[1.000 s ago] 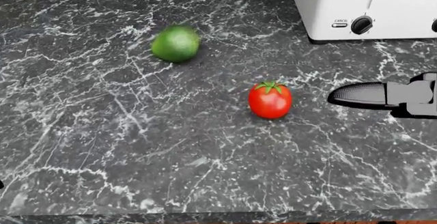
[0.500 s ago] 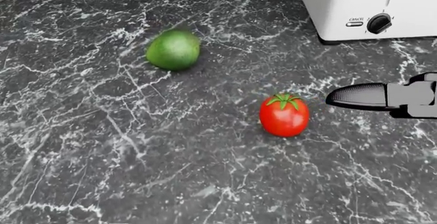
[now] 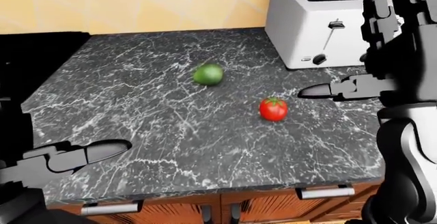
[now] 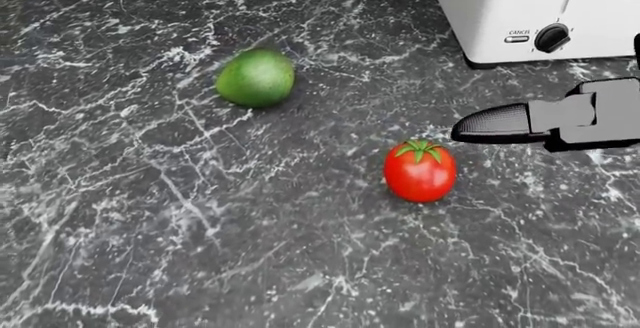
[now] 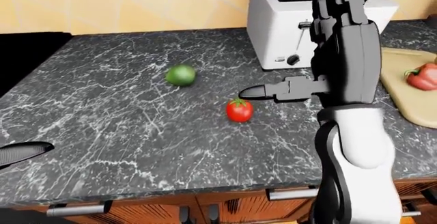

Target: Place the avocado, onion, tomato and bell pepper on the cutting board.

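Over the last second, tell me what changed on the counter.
The camera shifted, so everything slid in the head view. The right hand edged left toward the tomato, its fingertip now just up and right of it, not touching. Nothing was grasped. The avocado, tomato and toaster kept their places on the counter.

One avocado point(image 4: 256, 77), one tomato point(image 4: 420, 170), one bell pepper point(image 5: 424, 76), one cutting board point(image 5: 410, 91), one toaster point(image 3: 321, 24).

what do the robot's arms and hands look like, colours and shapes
The right robot hand is matte black, with blocky jointed segments and a rounded, tapered fingertip. Its forearm is dark grey and boxy, and the upper arm is a smooth, glossy white shell. The left robot hand has the same black segmented fingers with rounded tips. No cables or markings are visible.
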Tool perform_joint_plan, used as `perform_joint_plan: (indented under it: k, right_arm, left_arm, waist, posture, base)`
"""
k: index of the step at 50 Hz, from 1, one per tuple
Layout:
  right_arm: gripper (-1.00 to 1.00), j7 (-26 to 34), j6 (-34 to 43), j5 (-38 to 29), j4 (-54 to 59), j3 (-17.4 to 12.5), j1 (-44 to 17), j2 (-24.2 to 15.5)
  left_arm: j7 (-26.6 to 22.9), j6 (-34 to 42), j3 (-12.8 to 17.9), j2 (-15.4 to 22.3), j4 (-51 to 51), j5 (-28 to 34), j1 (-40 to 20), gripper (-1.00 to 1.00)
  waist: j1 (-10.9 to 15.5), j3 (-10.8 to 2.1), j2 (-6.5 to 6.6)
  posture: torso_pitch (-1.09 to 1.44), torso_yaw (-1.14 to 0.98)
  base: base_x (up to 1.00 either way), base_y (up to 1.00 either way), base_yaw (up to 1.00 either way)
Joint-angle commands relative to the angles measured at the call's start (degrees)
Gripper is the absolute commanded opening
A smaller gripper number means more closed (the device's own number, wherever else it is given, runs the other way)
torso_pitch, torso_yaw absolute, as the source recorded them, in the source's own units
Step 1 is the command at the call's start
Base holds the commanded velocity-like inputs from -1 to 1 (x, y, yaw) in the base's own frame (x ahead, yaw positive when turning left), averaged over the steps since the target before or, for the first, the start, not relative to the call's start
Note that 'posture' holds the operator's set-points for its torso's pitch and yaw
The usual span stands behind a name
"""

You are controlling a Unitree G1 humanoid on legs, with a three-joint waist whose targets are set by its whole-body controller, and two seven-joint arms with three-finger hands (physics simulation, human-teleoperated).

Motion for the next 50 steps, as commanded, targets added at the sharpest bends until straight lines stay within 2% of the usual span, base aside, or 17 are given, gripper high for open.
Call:
perform_joint_plan:
  k: [1, 5, 6, 9, 13, 21, 24, 29, 35, 43, 47, 50]
  right_arm:
    - [1.0, 0.75, 1.19, -0.52, -1.06, -0.87, -2.83, -1.25]
    - [1.0, 1.7, 4.28, -1.96, 0.56, -0.41, -5.48, -3.16]
    - [1.0, 2.48, 5.33, -4.13, 1.24, 0.63, -5.98, -4.85]
    - [1.0, 5.48, 6.81, -8.7, 2.32, 2.13, -6.55, -6.11]
    - [1.0, 10.07, 9.09, -14.77, 3.18, 3.29, -9.36, -6.36]
    - [1.0, 17.84, 12.9, -21.91, 5.17, 4.17, -16.4, -8.17]
    - [1.0, 22.97, 12.81, -26.46, 6.38, 6.94, -16.74, -9.9]
    - [1.0, 32.13, 9.21, -36.48, 8.77, 9.85, -15.92, -8.28]
    - [1.0, 40.79, 3.12, -45.87, 13.55, 10.19, -16.57, -4.2]
    - [1.0, 46.95, -2.16, -51.63, 17.47, 9.69, -16.43, -0.42]
    - [1.0, 50.78, -4.22, -54.52, 18.52, 10.89, -14.33, 0.55]
    - [1.0, 51.65, -5.49, -55.99, 18.67, 10.53, -14.1, 2.02]
  left_arm:
    - [-0.01, -0.99, 0.92, 0.69, -1.03, 0.36, -0.67, 1.0]
    - [-0.03, -0.96, 0.87, 0.66, -1.03, 0.53, -0.73, 1.0]
    - [-0.05, -0.91, 0.96, 0.66, -1.03, 0.43, -0.73, 1.0]
    - [-0.06, -0.84, 0.56, 0.61, -1.03, 0.84, -0.87, 1.0]
    - [0.1, -0.97, 0.88, 0.81, -1.03, 0.5, -0.74, 1.0]
    - [0.45, -1.09, 1.16, 1.24, -1.03, -0.01, -0.62, 1.0]
    - [0.43, -1.15, 1.21, 1.27, -1.03, 0.0, -0.53, 1.0]
    - [0.43, -1.22, 1.67, 1.39, -1.03, -0.47, -0.39, 1.0]
    - [0.39, -1.05, 1.89, 1.34, -1.03, -0.69, -0.55, 1.0]
    - [0.14, -0.51, 1.66, 0.94, -1.03, -0.11, -1.04, 1.0]
    - [0.04, -0.45, 1.67, 0.81, -1.03, -0.01, -1.09, 1.0]
    - [-0.07, -0.36, 1.58, 0.71, -1.03, 0.05, -1.14, 1.0]
  waist:
    - [-0.02, -0.9, 0.08]
    - [0.11, -0.77, 0.06]
    - [0.13, -0.75, 0.03]
    - [0.15, -0.73, -0.04]
    - [0.18, -0.77, -0.06]
    - [0.2, -0.64, 0.36]
    - [0.16, -0.6, 0.42]
    - [-0.1, -0.71, 0.53]
    - [-0.32, -0.8, 1.02]
    - [-0.49, -1.09, 1.42]
    - [-0.55, -1.15, 1.47]
    - [-0.6, -1.25, 1.48]
  posture:
    - [0.0, 0.0]
    - [0.0, 0.0]
    - [0.0, 0.0]
    - [0.0, 0.0]
    - [0.0, 0.0]
    - [0.0, 0.0]
    - [0.0, 0.0]
    - [0.0, 0.0]
    - [0.0, 0.0]
    - [0.0, 0.0]
    - [0.0, 0.0]
    - [0.0, 0.0]
  base:
    - [0.0, 0.0, 0.0]
    - [0.0, 0.0, 0.0]
    - [0.0, 0.0, 0.0]
    - [0.0, 0.0, 0.0]
    - [0.0, 0.0, 0.0]
    - [0.0, 0.0, 0.0]
    - [0.0, 0.0, 0.0]
    - [0.0, 0.0, 0.0]
    - [0.0, 0.0, 0.0]
    - [0.0, 0.0, 0.0]
    - [0.0, 0.0, 0.0]
    - [0.0, 0.0, 0.0]
